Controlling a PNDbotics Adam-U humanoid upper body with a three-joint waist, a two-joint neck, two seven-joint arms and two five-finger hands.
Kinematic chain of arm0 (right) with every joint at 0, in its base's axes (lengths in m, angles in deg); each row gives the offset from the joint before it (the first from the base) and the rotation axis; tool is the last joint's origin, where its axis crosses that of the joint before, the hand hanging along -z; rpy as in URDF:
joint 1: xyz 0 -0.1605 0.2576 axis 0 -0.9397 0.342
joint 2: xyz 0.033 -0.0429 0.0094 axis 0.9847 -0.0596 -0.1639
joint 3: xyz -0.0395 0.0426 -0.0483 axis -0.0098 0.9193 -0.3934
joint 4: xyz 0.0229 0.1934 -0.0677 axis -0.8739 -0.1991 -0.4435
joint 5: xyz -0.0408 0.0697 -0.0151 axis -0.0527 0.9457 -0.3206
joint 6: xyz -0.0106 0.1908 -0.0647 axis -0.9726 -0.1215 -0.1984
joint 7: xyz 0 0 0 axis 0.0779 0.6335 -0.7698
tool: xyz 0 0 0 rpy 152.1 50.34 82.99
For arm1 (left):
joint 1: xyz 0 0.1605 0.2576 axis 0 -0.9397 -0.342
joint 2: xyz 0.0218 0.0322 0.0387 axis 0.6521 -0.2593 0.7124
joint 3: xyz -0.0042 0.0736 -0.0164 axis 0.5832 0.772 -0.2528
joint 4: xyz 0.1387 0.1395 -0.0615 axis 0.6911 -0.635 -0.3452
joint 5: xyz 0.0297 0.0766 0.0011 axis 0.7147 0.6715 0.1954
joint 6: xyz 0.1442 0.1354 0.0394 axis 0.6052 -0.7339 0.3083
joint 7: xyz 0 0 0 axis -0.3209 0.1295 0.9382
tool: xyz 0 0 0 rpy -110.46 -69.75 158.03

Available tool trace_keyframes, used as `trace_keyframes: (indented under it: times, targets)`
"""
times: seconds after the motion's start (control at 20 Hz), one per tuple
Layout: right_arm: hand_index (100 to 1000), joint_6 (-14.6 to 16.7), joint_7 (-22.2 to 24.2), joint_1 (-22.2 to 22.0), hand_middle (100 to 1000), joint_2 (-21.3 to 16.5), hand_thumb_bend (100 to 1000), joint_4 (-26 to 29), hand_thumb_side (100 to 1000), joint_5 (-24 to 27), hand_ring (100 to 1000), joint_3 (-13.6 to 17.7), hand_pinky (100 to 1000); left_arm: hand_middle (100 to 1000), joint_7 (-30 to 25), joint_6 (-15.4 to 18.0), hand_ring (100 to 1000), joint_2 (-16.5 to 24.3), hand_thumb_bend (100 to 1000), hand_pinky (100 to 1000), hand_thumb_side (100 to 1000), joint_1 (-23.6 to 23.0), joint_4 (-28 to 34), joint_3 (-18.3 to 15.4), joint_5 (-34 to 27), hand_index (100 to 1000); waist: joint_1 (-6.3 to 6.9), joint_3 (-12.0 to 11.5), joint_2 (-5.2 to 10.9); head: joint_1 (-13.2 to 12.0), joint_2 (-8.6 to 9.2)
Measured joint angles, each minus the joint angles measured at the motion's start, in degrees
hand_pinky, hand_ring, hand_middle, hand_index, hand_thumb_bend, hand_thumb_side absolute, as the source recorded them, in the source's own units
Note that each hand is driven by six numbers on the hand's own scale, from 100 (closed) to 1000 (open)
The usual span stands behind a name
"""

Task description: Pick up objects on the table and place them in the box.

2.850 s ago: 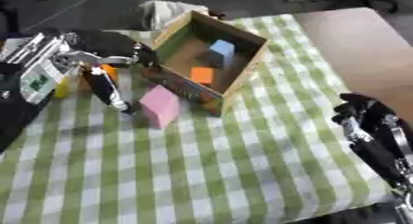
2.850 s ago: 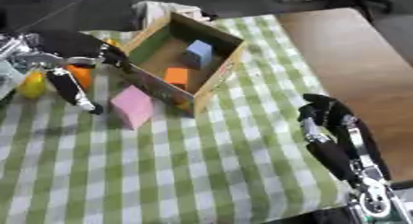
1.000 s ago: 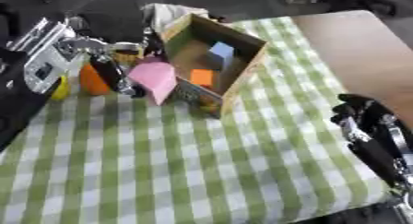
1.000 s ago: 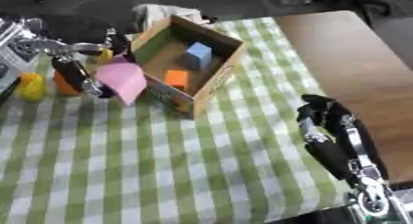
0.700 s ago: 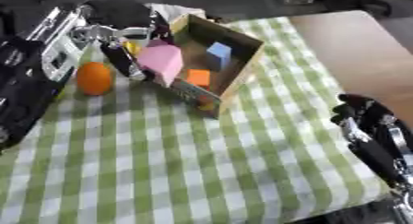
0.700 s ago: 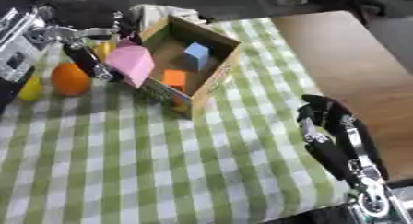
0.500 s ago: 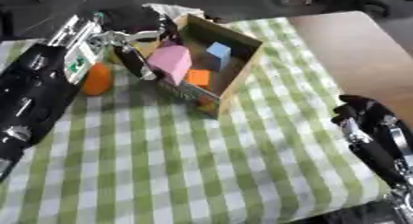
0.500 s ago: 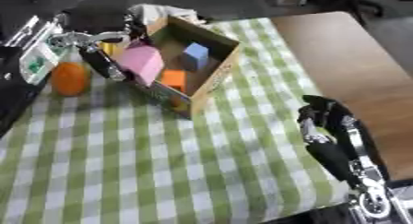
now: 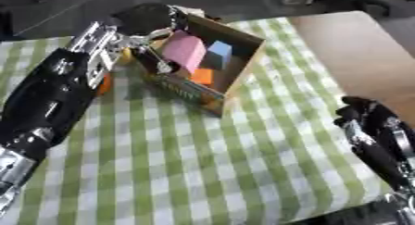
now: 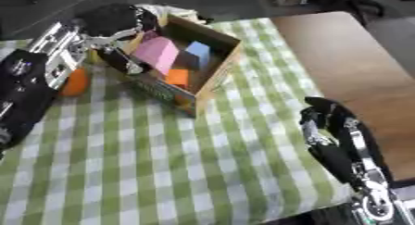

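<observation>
Moved: left hand (image 9: pixel 144 32) carried pink block (image 9: pixel 185 51) over box (image 9: pixel 243 64), fingers seemingly clamping it; green-checked cloth (image 9: pixel 203 164).

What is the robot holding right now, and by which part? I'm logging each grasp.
The left hand holds the pink block over the open box, fingers on its left side and upper end. The right hand holds nothing.

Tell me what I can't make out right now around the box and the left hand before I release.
- Left hand: blurred over the box rim in both views; whether it still pinches the pink block is unclear.
- Orange ball: the left arm covers it almost wholly in the left eye view.
- Box floor under the pink block: hidden.
- Right hand: idle at lower right, wrist cut by the edge.
</observation>
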State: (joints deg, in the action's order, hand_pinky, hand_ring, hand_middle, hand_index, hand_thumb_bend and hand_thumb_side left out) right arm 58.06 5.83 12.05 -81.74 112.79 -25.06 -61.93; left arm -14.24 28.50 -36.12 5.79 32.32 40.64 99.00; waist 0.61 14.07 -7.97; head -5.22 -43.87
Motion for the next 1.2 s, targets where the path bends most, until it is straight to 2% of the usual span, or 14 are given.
trace_keyframes:
  times: [0.15, 0.3, 0.5, 0.75, 0.95, 1.2]
  targets:
    - [788, 0.0, 0.1, 0.0, 610, 0.0, 100, 0.0, 528, 0.0, 614, -0.1, 676, 641, 0.5, -0.3, 645, -0.8, 445, 724, 159, 0.0, -0.8, -0.1, 0.6, 782, 0.00, 0.1, 0.04, 0.0, 0.00]
    - [788, 0.0, 0.1, 0.0, 610, 0.0, 100, 0.0, 528, 0.1, 614, -0.2, 676, 707, -0.4, 0.3, 687, -1.6, 491, 745, 183, 0.0, -1.9, -0.1, 1.3, 832, 0.00, 0.4, 0.04, 0.0, 0.00]
    - [788, 0.0, 0.1, 0.0, 610, 0.0, 100, 0.0, 528, 0.1, 614, -0.2, 676, 782, -3.6, 2.2, 742, -2.2, 588, 789, 206, 0.0, -2.8, 0.4, 2.1, 894, 0.00, 0.4, 0.04, 0.0, 0.00]
    - [788, 0.0, 0.1, 0.0, 610, 0.0, 100, 0.0, 528, 0.1, 614, -0.2, 676, 795, -9.0, 3.9, 746, -1.7, 603, 799, 212, 0.0, -1.5, 0.8, 1.9, 905, 0.09, 0.3, 0.06, 0.1, 0.00]
    - [787, 0.0, 0.1, 0.0, 610, 0.0, 100, 0.0, 527, 0.1, 614, -0.1, 676, 769, -11.5, 3.9, 732, 0.9, 578, 794, 209, 0.1, 1.9, 0.8, -1.1, 890, 0.17, -0.1, 0.23, 0.4, 0.00]
    - [787, 0.1, -0.3, -0.1, 610, 0.0, 100, -0.2, 530, 0.0, 614, 0.1, 676, 750, -13.6, 1.6, 718, 7.0, 578, 786, 210, -0.2, 6.1, -0.8, -6.2, 880, 0.65, -1.1, 0.58, 1.2, 0.00]
